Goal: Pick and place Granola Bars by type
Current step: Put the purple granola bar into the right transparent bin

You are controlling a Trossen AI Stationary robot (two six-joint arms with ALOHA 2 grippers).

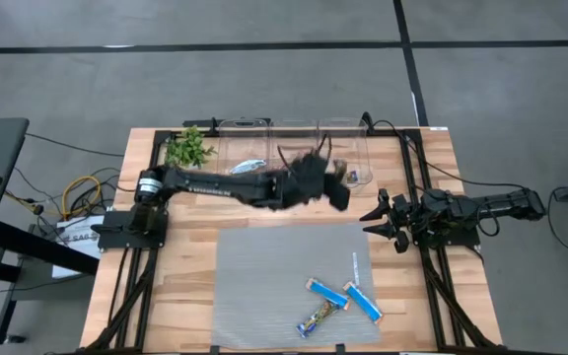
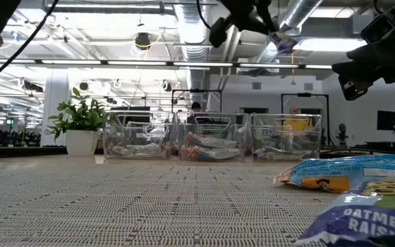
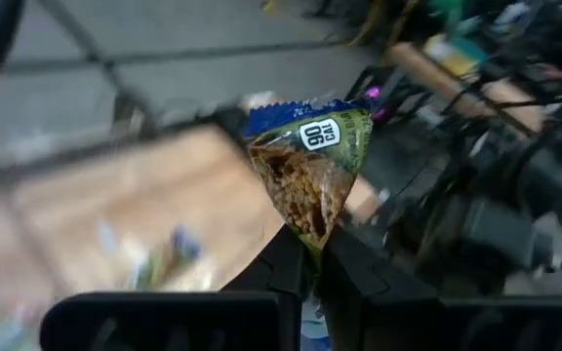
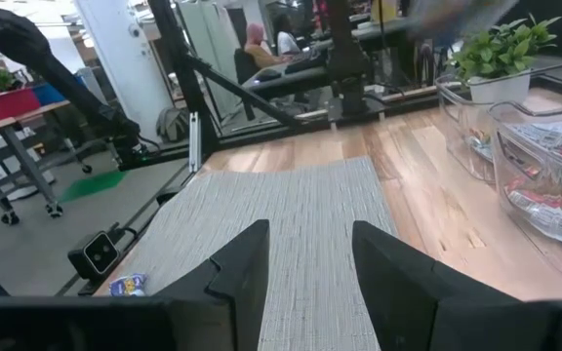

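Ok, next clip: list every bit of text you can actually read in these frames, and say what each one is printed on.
"90 CAL": on the granola bar pinched in the left gripper.
"OATMEAL RAIS", cut off at the frame edge: on the blue wrapper nearest the low camera.
Print on the wrapper behind it, on the bars in the clear bins and on the bars on the mat: too small or blurred to read.

Mat [image 1: 264,286]: upper and left parts bare; bars [image 1: 341,301] clustered lower right; bins [image 1: 294,133] and plant [image 1: 189,148] line the table's top edge.
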